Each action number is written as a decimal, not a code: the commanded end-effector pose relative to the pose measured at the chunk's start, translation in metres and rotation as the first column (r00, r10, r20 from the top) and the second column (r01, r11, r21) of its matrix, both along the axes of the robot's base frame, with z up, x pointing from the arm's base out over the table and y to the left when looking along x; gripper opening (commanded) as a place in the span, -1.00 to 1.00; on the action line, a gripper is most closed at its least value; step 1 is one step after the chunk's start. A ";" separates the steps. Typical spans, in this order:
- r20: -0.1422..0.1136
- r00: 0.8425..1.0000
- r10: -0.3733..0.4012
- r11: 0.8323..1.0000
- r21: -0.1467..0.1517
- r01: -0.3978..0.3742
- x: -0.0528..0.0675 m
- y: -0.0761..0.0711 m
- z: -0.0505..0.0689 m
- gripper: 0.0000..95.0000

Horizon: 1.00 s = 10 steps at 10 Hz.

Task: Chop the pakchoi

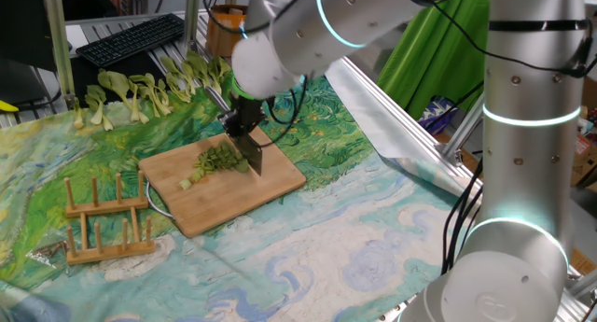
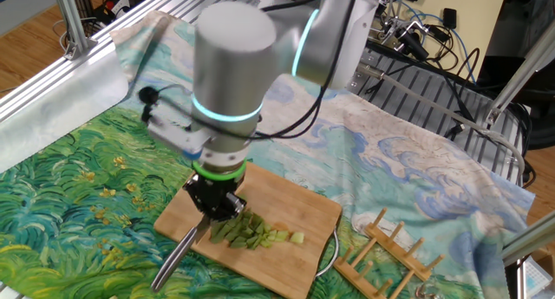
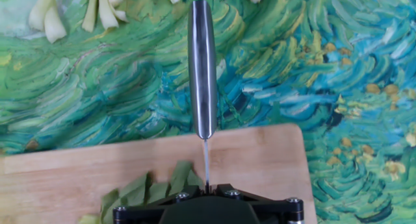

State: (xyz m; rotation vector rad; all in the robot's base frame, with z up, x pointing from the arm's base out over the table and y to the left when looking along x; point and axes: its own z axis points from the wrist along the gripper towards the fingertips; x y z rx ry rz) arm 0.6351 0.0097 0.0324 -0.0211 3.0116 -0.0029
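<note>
The pakchoi [image 1: 219,161] lies as short cut green pieces on the bamboo cutting board [image 1: 233,196], just left of the knife blade [image 1: 255,156]. My gripper [image 1: 246,133] is shut on the knife and stands over the pieces. From the other side, the gripper [image 2: 217,205] is right above the pakchoi pieces [image 2: 253,233], and the steel knife handle [image 2: 178,256] sticks out past the board's edge [image 2: 295,214]. In the hand view the handle [image 3: 203,68] points away from the gripper [image 3: 207,187], with pakchoi pieces [image 3: 148,188] to the left of the thin blade.
Several whole uncut pakchoi [image 1: 140,91] lie on the painted cloth behind the board, and their stalks [image 3: 52,16] show in the hand view. A wooden rack [image 1: 103,219] stands left of the board. A keyboard [image 1: 131,37] sits at the back, and crinkled foil [image 1: 410,145] lies to the left.
</note>
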 end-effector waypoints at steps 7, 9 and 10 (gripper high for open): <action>-0.073 0.996 -0.056 0.998 -0.002 0.056 -0.028 0.012 0.002 -1.00; -0.097 0.994 -0.045 0.999 -0.014 0.043 -0.029 0.012 0.021 -1.00; -0.097 0.994 -0.045 0.999 -0.019 0.043 -0.029 0.014 0.022 -1.00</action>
